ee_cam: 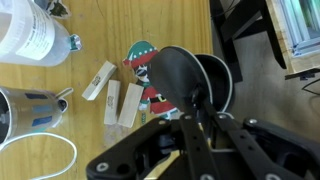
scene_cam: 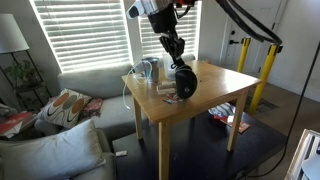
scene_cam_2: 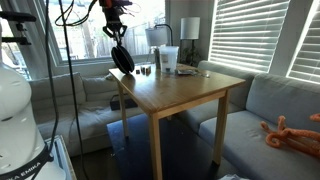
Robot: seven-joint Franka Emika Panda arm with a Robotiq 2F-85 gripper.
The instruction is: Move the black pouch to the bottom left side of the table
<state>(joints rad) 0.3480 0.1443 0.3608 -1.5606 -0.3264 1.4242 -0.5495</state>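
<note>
While arm (scene_cam: 158, 14) reaches steeply down over table (scene_cam: 215, 92), jaws pinch black pouch (scene_cam: 184, 82), held upright.

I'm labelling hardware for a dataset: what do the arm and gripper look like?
The arm is white and black near the wrist, with a small red-orange part. The gripper is all black, with jointed linkage fingers. A thick black cable arcs off the arm.

Between the jaws the black pouch (ee_cam: 185, 80) is plain and faintly glossy, matching the dark gripper (ee_cam: 197, 118). Just beside the jaws is a flat Christmas figure (ee_cam: 142, 60) printed red, green and white. Past it are pale cream blocks (ee_cam: 110, 95) on the warm light-wood table (ee_cam: 150, 20). Further off, the sofa (scene_cam: 90, 82) is grey.
</note>
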